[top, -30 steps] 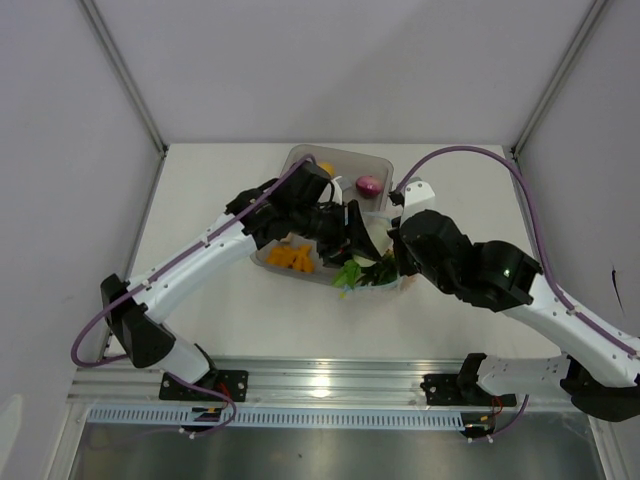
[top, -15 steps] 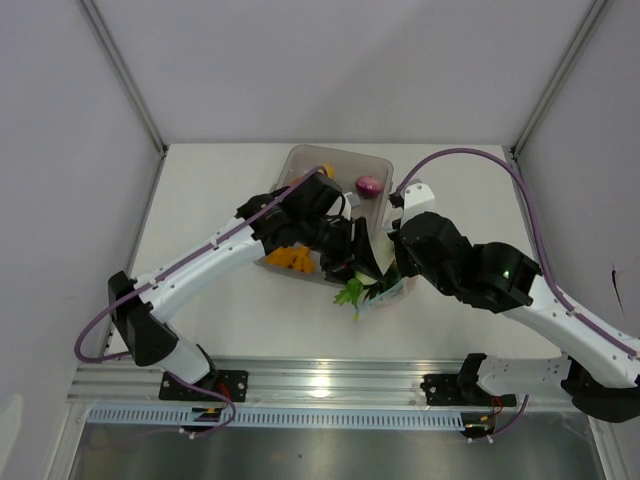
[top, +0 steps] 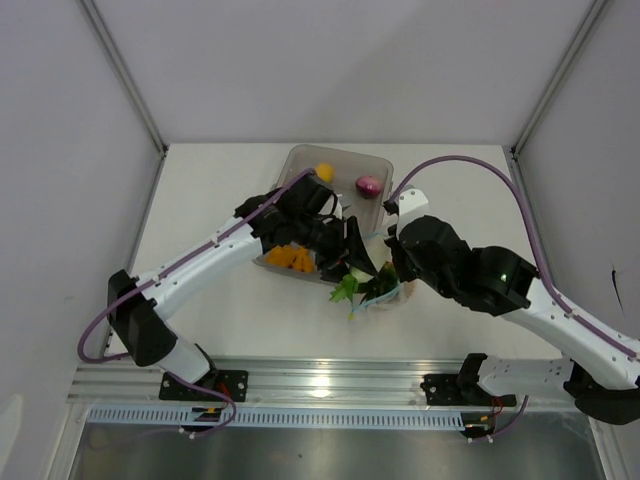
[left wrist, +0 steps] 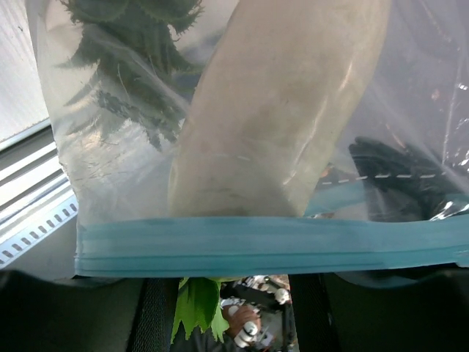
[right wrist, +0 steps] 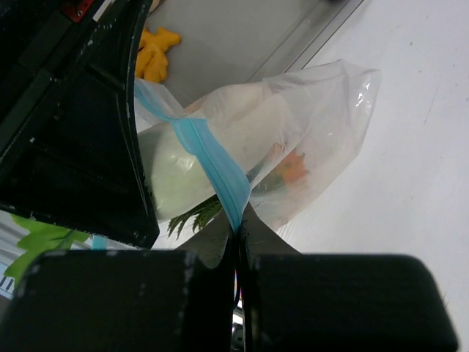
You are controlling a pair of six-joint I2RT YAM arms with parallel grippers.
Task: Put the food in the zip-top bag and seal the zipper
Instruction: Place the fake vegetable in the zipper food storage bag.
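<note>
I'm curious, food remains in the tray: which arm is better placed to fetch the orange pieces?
Probably left: the left fingers are at the bag mouth, near the orange pieces in the tray, while the right fingers are shut on the bag's blue strip.

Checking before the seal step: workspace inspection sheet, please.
Surface: white table.
Job's things: bag holds radish, sprig, orange bit; a leaf shows outside the zipper; lemon, onion, orange pieces in tray.
Clutter: nothing seen.
Grippers: left gripper closed on radish at bag mouth; right gripper shut on zipper.
Cables: purple cable along each arm.
Surroundings: white walls, metal rail in front.
</note>
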